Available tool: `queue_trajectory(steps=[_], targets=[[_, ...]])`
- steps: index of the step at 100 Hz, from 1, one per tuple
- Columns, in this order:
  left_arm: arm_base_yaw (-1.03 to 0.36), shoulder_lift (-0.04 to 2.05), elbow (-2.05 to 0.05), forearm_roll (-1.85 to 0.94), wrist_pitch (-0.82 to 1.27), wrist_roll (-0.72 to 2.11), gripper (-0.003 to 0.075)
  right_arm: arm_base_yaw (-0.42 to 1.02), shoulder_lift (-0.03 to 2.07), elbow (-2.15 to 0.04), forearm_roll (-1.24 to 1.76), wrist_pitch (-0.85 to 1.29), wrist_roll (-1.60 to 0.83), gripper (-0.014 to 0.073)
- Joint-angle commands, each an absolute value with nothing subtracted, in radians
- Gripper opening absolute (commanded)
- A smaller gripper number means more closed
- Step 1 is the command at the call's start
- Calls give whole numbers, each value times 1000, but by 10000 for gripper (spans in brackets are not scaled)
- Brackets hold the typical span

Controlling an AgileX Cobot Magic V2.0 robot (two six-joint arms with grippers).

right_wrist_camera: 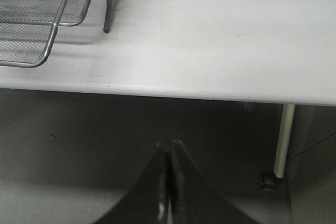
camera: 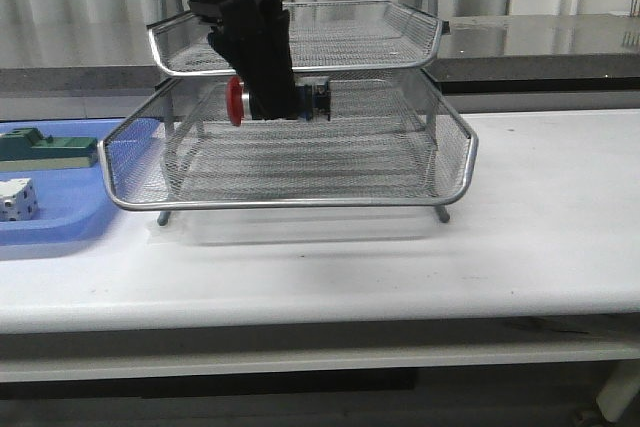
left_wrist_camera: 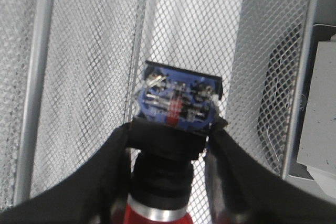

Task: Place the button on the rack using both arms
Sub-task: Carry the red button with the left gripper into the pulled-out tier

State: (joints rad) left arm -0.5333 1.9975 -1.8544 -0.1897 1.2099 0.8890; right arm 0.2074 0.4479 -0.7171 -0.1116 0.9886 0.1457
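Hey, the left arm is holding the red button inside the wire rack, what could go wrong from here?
1. The left pincer holds the button sideways above the mesh; released there, it may drop and roll on its round cap.
2. The arm comes down in front of the rack's upper tray, so moving back might catch the rim.

Matte black left tool (left_wrist_camera: pixel 170 177), right tool (right_wrist_camera: pixel 168 182), smooth tapered fingers (left_wrist_camera: pixel 105 182).

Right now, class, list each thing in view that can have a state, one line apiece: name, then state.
button: held sideways over the rack's lower tier, red cap to the left.
left gripper: shut on the button's body.
right gripper: shut, empty, off the table's front edge.
rack: upright on the table, visible tiers hold nothing.
blue tray: holds a green-and-white block and a white cube.
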Motion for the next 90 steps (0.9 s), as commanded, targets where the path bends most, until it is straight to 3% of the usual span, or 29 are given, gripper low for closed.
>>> queue_trajectory(steps=[1, 9, 21, 41, 47, 90], targets=[[-539, 1957, -1881, -206, 1180, 880, -19, 204, 452, -750, -129, 928, 143, -71], [-539, 1965, -1881, -206, 1180, 880, -11, 204, 452, -750, -129, 928, 143, -71], [-539, 1967, -1881, -206, 1180, 880, 71, 204, 452, -750, -129, 928, 143, -71], [-539, 1967, -1881, -206, 1184, 880, 340, 204, 452, -750, -129, 928, 143, -71], [-539, 1967, -1881, -206, 1184, 880, 388, 204, 452, -750, -129, 928, 143, -71], [-539, 1967, -1903, -208, 1222, 879, 408, 204, 452, -750, -129, 928, 143, -71]])
